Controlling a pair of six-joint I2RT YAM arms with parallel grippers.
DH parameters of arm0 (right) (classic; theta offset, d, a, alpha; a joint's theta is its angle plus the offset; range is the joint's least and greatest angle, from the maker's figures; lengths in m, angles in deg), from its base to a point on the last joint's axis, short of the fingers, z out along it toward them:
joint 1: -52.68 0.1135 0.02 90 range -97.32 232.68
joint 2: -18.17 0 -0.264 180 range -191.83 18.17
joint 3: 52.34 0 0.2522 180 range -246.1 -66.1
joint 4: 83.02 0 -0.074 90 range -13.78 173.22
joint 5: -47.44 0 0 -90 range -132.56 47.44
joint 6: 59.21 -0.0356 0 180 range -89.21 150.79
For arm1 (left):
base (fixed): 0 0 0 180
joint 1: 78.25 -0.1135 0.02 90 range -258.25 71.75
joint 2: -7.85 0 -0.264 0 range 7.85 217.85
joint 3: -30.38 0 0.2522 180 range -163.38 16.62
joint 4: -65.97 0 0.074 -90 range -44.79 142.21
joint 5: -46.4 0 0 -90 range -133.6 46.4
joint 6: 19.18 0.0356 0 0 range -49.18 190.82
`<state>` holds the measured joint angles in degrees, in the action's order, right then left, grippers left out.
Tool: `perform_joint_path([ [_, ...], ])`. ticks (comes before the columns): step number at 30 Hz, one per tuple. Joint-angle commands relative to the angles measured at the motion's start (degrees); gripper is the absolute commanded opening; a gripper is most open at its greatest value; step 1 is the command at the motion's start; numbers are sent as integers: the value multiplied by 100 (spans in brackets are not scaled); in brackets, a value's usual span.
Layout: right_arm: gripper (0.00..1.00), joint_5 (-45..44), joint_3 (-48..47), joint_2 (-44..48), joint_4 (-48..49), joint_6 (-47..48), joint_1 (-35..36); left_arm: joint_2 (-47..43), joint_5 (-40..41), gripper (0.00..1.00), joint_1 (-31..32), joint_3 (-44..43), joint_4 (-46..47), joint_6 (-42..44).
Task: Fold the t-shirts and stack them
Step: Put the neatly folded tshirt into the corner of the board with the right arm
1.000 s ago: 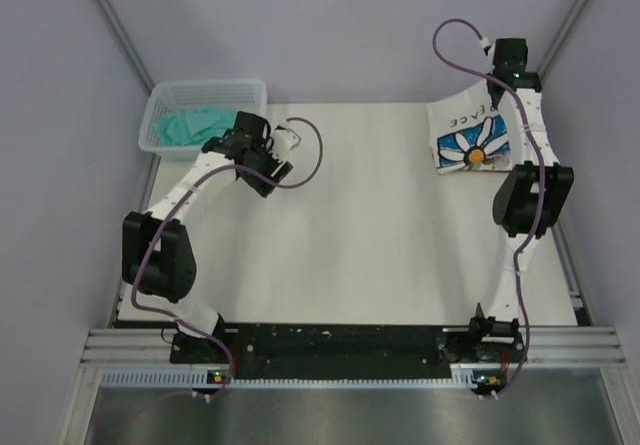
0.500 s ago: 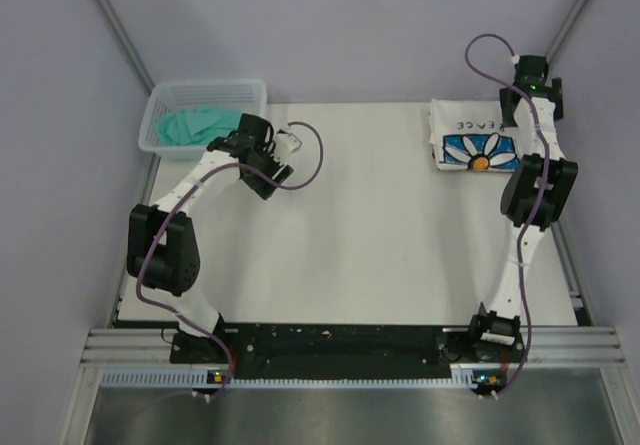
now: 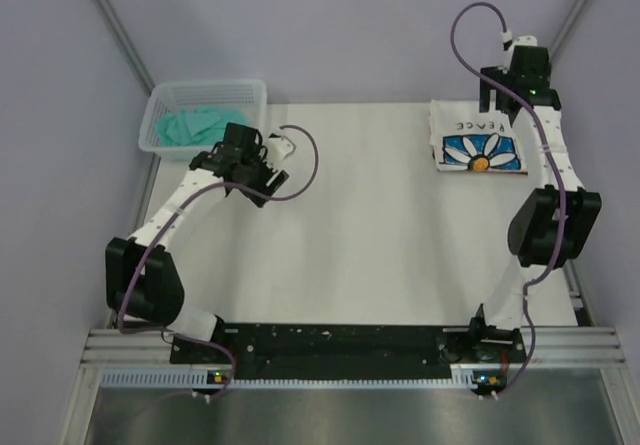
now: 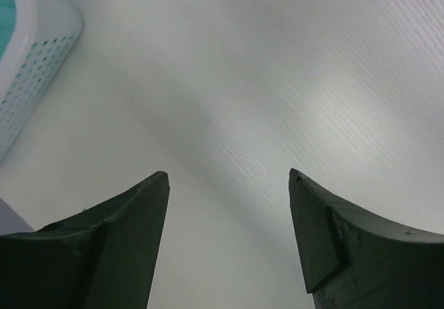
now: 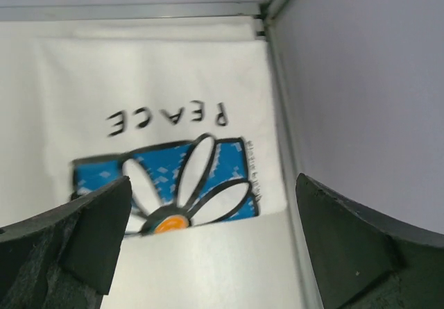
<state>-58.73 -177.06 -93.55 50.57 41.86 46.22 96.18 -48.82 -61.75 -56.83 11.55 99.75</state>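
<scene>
T-shirt (image 3: 478,140) with blue daisy print lies folded at far right corner of table (image 3: 350,225). Right gripper (image 5: 213,180) hovers over it, jaws spread wide, empty. Left gripper (image 4: 229,177) spread, empty, near basket (image 3: 205,90).

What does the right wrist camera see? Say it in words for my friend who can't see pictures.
A folded white t-shirt with a blue daisy print and the word PEACE, upside down, lies on the white table beside a pale wall. The right gripper hovers open above it, holding nothing.
</scene>
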Motion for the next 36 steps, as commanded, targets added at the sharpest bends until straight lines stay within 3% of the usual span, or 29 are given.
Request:
perform_joint_path([
  [1,99,1481,1809,1589,1064,-694,285,-878,-287,75,-137,724,725,8],
  [4,99,2422,3461,2547,2170,-983,478,-1309,-524,79,-365,1322,1383,-159],
  [8,99,2916,5755,3866,3981,-1607,593,-1801,-866,83,-795,2271,2665,-449],
  [11,99,3074,6917,4421,4993,-1582,620,-2048,-1016,84,-1095,3246,4290,-703],
  [14,99,3321,7552,4685,5250,-1389,611,-2171,-1341,87,-1376,4117,5617,-1177],
  [16,99,3261,7990,4869,5478,-1397,611,-2154,-1587,89,-1456,4679,6480,-1407],
  [21,99,2488,9660,5643,7199,-1933,611,-2110,-1860,96,-1596,5674,8151,-1521],
  [28,99,1818,10638,5837,7983,-1775,883,-2127,-2238,97,-1770,5772,8399,-1557],
  [36,99,1704,10586,5784,7958,-1740,971,-2049,-1994,99,-1816,5684,8382,-1688],
])
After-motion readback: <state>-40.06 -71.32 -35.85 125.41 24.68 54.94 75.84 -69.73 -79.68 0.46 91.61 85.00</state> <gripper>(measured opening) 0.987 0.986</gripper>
